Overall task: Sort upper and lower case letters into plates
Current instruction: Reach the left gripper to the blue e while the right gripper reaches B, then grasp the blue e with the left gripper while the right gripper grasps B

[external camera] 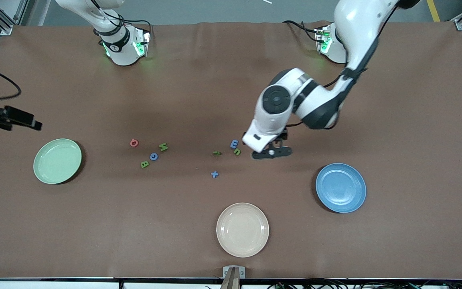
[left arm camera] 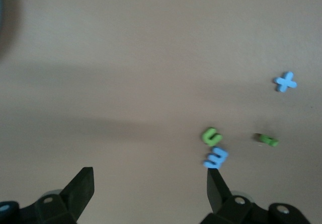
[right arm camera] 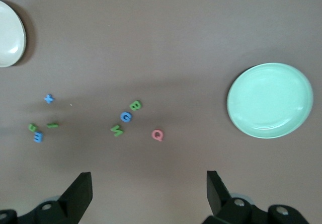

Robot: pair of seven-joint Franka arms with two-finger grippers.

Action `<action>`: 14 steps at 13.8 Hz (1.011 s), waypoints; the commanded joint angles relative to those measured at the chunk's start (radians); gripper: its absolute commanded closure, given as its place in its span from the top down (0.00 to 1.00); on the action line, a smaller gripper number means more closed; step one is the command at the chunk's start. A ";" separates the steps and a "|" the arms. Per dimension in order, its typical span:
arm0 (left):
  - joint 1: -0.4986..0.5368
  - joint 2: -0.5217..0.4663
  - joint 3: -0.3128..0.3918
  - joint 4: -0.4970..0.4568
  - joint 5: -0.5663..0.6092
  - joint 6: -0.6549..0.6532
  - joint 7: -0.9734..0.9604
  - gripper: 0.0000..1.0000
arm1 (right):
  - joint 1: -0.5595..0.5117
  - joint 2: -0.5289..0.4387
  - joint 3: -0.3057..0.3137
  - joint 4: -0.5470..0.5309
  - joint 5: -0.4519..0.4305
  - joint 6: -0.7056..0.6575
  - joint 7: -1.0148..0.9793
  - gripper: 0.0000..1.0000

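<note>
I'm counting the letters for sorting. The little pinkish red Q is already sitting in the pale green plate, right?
No. The small pinkish red letter Q lies on the brown table, beside the round pale green plate and apart from it. That plate holds nothing, as the right wrist view shows.

The front view looks down from high across the table toward both arm bases, taking in the green plate [external camera: 57, 161], blue plate [external camera: 341, 187] and cream plate [external camera: 242, 229]. The left wrist view looks down from close over the cloth past its own open fingers [left arm camera: 80, 188], showing the blue x [left arm camera: 286, 82], the green u [left arm camera: 212, 136], the blue m [left arm camera: 216, 158] and another small green letter. The right wrist view sits higher and wider, sharing those letters with both other views, plus the green plate and the cream plate's edge with the front view
</note>
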 commanded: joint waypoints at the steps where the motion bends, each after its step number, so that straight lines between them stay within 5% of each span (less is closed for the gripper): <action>1: -0.051 0.117 0.006 0.075 0.029 0.110 -0.030 0.98 | 0.008 0.023 -0.002 0.012 0.049 0.029 0.168 1.00; 6: -0.145 0.210 0.041 0.075 0.062 0.192 -0.043 0.86 | 0.203 0.066 -0.002 -0.053 -0.094 0.166 0.527 1.00; 7: -0.153 0.222 0.044 0.075 0.074 0.193 -0.044 0.78 | 0.258 0.080 -0.003 -0.096 -0.130 0.177 0.634 1.00; 9: -0.158 0.233 0.044 0.074 0.085 0.193 -0.049 0.75 | 0.283 0.095 0.000 -0.211 -0.124 0.279 0.832 1.00; 14: -0.159 0.257 0.052 0.072 0.093 0.232 -0.050 0.68 | 0.242 0.143 -0.002 -0.441 -0.006 0.537 0.865 1.00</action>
